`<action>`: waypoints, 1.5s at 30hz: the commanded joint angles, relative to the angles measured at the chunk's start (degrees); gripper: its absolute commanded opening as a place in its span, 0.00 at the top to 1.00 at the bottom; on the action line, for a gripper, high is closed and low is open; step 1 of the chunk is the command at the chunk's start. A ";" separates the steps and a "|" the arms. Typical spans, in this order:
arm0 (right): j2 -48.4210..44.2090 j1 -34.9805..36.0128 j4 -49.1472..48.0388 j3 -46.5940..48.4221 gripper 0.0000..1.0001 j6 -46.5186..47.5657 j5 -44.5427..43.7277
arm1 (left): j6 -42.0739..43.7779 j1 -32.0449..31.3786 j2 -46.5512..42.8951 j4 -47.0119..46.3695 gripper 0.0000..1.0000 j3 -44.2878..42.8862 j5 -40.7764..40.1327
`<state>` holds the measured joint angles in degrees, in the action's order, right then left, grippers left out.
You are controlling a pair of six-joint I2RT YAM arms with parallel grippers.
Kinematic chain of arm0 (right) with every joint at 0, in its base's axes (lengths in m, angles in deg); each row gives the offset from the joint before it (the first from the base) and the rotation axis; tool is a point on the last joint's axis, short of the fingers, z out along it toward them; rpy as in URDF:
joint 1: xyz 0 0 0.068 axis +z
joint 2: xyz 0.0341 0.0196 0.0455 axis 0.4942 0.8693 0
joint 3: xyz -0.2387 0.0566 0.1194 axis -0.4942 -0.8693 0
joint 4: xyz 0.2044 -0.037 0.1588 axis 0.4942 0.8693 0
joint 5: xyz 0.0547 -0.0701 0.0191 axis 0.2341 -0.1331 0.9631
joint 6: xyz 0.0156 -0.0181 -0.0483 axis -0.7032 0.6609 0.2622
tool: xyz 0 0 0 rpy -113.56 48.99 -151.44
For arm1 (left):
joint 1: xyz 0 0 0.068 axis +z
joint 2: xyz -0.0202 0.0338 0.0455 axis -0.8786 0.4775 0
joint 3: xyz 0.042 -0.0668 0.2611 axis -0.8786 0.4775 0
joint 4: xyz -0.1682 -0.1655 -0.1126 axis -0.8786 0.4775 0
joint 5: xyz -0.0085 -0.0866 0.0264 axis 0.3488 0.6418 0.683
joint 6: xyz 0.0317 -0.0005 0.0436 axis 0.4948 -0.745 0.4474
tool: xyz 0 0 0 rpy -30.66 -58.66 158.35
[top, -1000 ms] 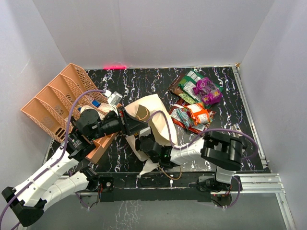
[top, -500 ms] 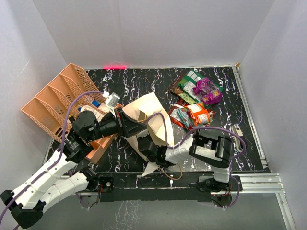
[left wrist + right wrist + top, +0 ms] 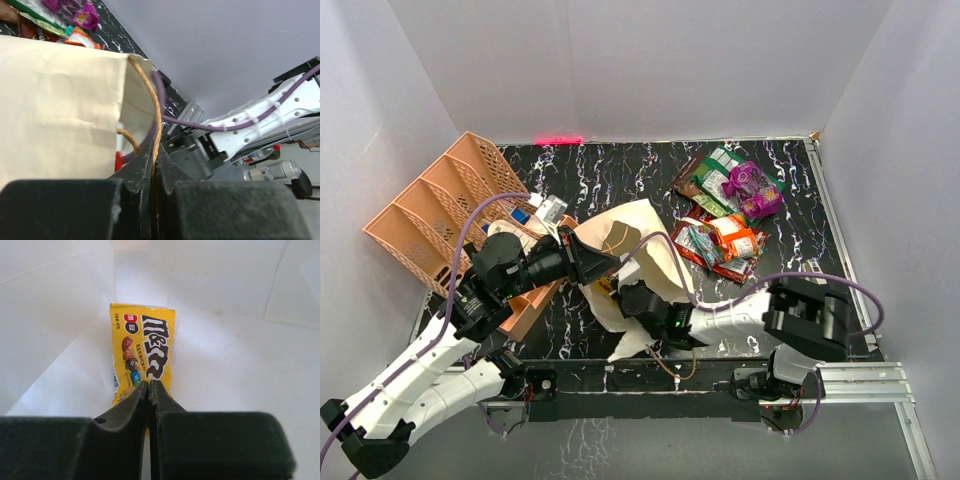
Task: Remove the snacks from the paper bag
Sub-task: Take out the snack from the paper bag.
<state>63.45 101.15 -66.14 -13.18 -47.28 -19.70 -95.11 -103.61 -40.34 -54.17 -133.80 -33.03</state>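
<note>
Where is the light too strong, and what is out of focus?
Right wrist view: the inside of the paper bag is washed out almost white, while the yellow packet is sharp. Left wrist view: the left gripper near the lens is dark and blurred. Top view: even light, a red glow at the far edge of the table.

Cream bag (image 3: 645,240) lying crumpled, centre tabletop; tan handle (image 3: 156,112) lifted taut. Yellow M&M's packet (image 3: 142,347) flat inside bag. Other snacks (image 3: 725,210) piled far right: green, purple, orange, red.
</note>
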 commanded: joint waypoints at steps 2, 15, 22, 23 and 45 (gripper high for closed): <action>-10.63 0.39 4.59 -2.52 0.93 -0.15 4.45 | 0.56 -0.15 -1.41 2.86 1.00 -2.29 -5.45; -31.27 0.70 17.66 -1.37 0.93 6.93 26.09 | -1.12 -0.16 3.49 4.88 1.00 -5.98 -6.54; -43.33 0.71 34.44 8.14 0.93 13.53 28.43 | -2.13 -0.15 6.45 7.55 1.00 -10.50 -7.17; -44.95 0.71 35.83 10.14 0.93 14.35 28.71 | -2.53 -0.15 6.63 7.07 1.00 -10.71 -7.09; -30.50 -24.46 14.80 29.51 0.93 28.46 -12.65 | -17.78 -0.15 13.95 1.52 1.00 -26.39 -6.07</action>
<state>30.64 88.75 -55.25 14.99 -11.79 -33.66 -110.82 -103.61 -25.91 -50.69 -156.82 -38.30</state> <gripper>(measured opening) 0.077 0.007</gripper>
